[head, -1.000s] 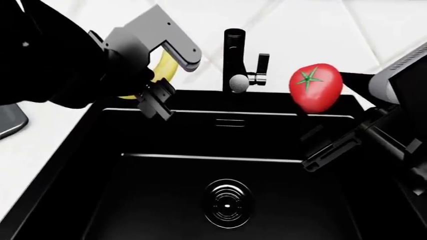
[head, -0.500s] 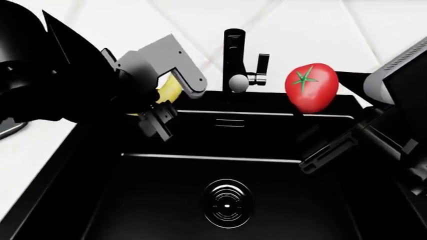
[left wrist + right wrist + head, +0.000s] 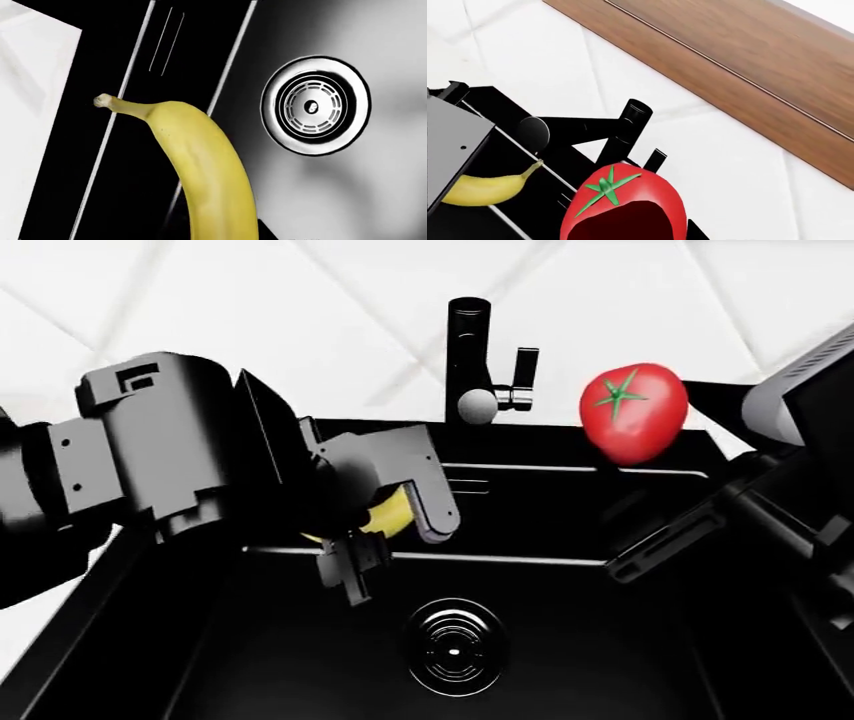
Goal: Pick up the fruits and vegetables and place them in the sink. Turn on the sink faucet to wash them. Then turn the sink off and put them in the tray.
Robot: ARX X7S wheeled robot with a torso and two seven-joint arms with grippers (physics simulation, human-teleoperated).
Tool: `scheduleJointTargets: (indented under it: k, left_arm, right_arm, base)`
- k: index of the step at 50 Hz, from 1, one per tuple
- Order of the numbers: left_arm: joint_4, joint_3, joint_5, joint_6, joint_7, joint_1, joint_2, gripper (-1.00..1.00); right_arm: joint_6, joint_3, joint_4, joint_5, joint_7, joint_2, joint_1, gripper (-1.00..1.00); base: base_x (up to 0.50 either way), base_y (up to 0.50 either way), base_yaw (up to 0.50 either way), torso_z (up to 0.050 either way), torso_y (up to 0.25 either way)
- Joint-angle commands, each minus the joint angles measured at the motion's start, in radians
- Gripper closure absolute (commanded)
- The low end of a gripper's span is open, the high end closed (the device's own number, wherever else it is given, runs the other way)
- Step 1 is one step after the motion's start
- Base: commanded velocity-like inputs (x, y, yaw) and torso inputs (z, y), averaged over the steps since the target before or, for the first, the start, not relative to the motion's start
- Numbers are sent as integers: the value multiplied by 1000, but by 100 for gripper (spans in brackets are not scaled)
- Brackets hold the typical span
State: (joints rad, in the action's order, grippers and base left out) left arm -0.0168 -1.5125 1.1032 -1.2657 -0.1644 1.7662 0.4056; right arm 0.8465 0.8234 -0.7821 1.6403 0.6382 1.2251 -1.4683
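Observation:
A curved yellow banana (image 3: 390, 518) hangs over the black sink (image 3: 587, 640), left of its round drain (image 3: 455, 645), with my left gripper (image 3: 390, 532) shut on it. In the left wrist view the banana (image 3: 207, 165) reaches out from the jaws above the basin floor, its stem toward the sink wall. The red tomato (image 3: 633, 410) with a green stem is held in the air over the sink's back right corner, my right gripper (image 3: 643, 465) shut on it. In the right wrist view the tomato (image 3: 620, 195) fills the space in front of the jaws. The black faucet (image 3: 469, 350) stands behind the sink, between the two fruits. The tray is out of view.
The faucet's side lever (image 3: 525, 370) points up, just left of the tomato. White counter (image 3: 334, 300) surrounds the sink. An overflow slot (image 3: 461, 483) sits in the back wall. A wooden strip (image 3: 747, 65) runs behind the counter. My bulky left arm (image 3: 147, 460) covers the sink's left rim.
My left arm has swung forward and down, carrying the banana from the sink's back left rim to above the basin. The right gripper with the tomato has barely shifted.

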Motion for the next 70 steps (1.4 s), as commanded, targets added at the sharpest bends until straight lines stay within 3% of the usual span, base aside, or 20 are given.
scheduleJointTargets:
  k: [1, 25, 43, 48, 49, 55, 70]
  left_arm:
    - [34, -106, -92, 84, -123, -32, -74, 100]
    - [313, -205, -208, 263, -298, -178, -297, 100]
    - [475, -265, -271, 323, -400, -252, -399, 100]
    - [491, -203, -375, 278, -440, -294, -405, 100]
    - [490, -189, -395, 269, -447, -301, -405, -100]
    - [446, -150, -431, 228, -441, -299, -391, -100]
    - [140, -24, -351, 93, -276, -241, -231, -100]
  right_arm:
    - [-5, -19, 3, -32, -4, 22, 1, 100]
    - [-69, -14, 11, -91, -9, 48, 75, 100]
    - [-80, -12, 14, -111, -16, 46, 94, 100]
    - [-84, -13, 14, -114, -19, 50, 98, 100]
    - [-83, -13, 14, -112, -18, 50, 97, 100]
    - [-85, -16, 9, -108, -21, 56, 99, 100]
    - [-54, 8, -12, -58, -72, 80, 126, 100]
  base:
    - [0, 0, 0, 0, 0]
    - [0, 0, 0, 0, 0]
    - [0, 0, 0, 0, 1]
    - [0, 0, 0, 0, 0]
    - [0, 0, 0, 10, 0]
    - [0, 0, 0, 0, 0]
    - [0, 0, 0, 0, 1]
